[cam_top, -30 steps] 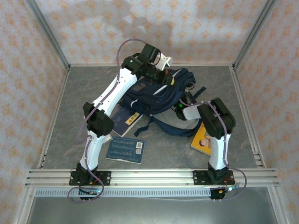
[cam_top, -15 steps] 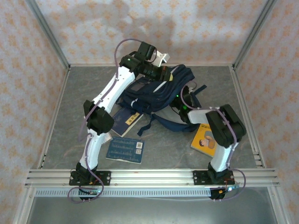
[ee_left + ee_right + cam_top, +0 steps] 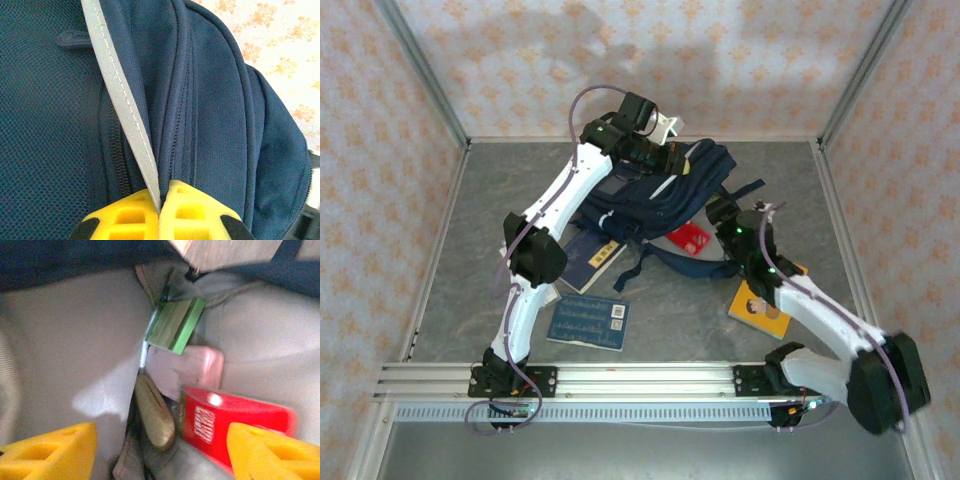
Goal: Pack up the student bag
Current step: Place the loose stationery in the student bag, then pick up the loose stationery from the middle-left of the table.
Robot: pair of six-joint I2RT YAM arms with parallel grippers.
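The student bag [image 3: 650, 195] lies upper centre in top view, mouth toward lower right. Left gripper [image 3: 161, 205] is pinched tight on its white stripe [image 3: 120, 100]; I think this pull should be kept steady. Right gripper [image 3: 160, 442] stands wide inside the grey lining [image 3: 75, 350], holding nothing. Red packet [image 3: 225, 425] sits beyond its fingers. Best to push it deeper slowly, w/o catching fabric.
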